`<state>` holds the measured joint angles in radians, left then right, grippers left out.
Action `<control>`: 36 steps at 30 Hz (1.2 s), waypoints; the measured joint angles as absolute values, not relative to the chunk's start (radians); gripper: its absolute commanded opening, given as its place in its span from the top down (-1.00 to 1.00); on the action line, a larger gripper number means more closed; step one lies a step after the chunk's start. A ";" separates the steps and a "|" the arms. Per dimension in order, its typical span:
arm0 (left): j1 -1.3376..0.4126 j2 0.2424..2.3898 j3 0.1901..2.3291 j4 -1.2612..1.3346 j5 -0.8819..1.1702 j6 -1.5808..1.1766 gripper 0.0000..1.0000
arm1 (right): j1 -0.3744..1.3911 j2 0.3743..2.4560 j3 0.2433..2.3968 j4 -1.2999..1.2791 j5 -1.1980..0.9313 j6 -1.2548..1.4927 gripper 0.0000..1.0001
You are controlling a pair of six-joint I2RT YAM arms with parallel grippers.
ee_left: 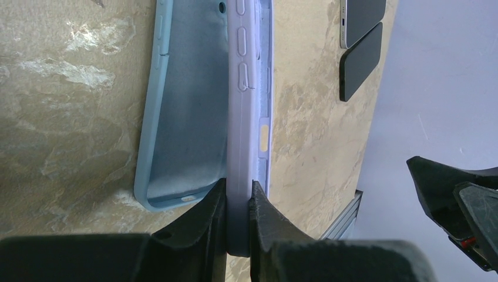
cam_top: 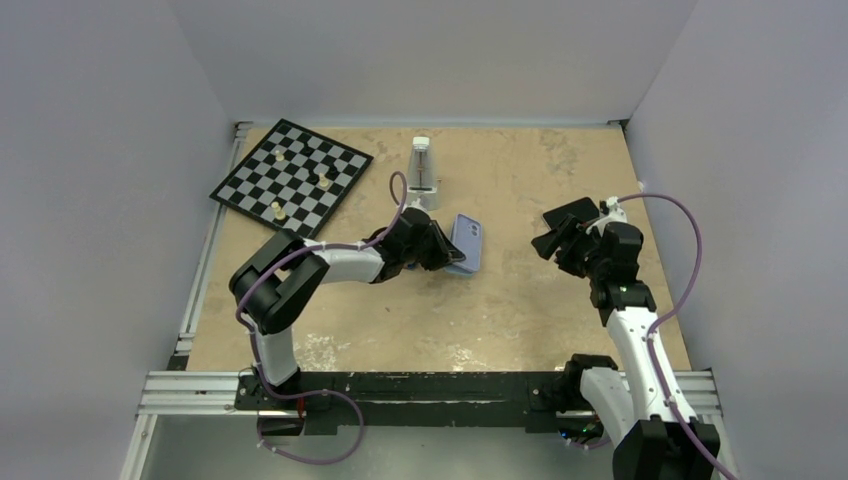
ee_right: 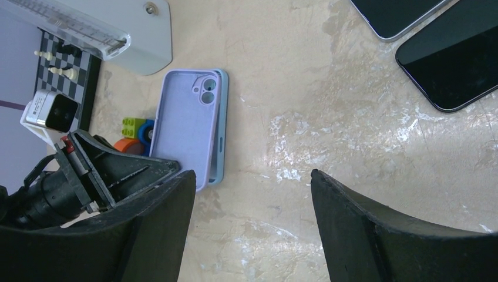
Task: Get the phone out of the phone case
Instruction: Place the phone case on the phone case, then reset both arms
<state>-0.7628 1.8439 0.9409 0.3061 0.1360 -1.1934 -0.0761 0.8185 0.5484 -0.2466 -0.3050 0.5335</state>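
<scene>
The left pincer [ee_left: 238, 191] is clenched on the short end of a lilac case [ee_left: 241, 117], holding it tilted above the bench [ee_right: 329, 117], near the middle. A pale blue case [ee_left: 188, 100] lies just under it, touching, with its hollow side showing and nothing in it.

The right pincer [ee_right: 252, 176] is released, its jaws spread wide and holding nothing, and it hovers over the bench well to the right of both cases.

The lilac case looks like light, rubbery silicone. It will probably bend and peel rather than snap, and its matte skin should grip well. A corner of its rim seems the best place to pull. A phone would be stiff, smooth and glass-faced, so it would be slippery and breakable, and safest held by its long edges.

Small toy blocks [ee_right: 134, 126] sit behind the left arm. Farther right, a silver-edged phone [ee_right: 399, 14] and a black phone [ee_right: 455, 67] lie bare and side by side. Both are cut off at the edge of the right wrist view. At the back stand a metronome [ee_right: 117, 41] and a chessboard [cam_top: 290, 178].

The lilac case holds no phone. Its hollow inside, with the camera opening, and its button edge show, and the pincer fingers cover the gripped end.
</scene>
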 measured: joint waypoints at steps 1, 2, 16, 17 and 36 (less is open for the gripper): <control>-0.761 1.844 0.941 0.306 0.139 -1.193 0.93 | -0.076 0.820 0.547 -0.247 -0.305 0.533 -0.51; -0.758 1.844 0.941 0.306 0.142 -1.193 0.90 | -0.076 0.821 0.547 -0.247 -0.305 0.533 -0.50; -0.742 1.844 0.948 0.252 0.168 -1.179 -0.02 | -0.076 0.826 0.547 -0.242 -0.306 0.533 -0.51; -0.742 1.844 0.953 0.235 0.168 -1.169 -0.07 | -0.076 0.826 0.547 -0.242 -0.306 0.533 -0.51; -0.749 1.694 1.111 -0.171 0.041 -0.936 -0.86 | -0.076 0.782 0.556 -0.298 -0.275 0.493 -0.58</control>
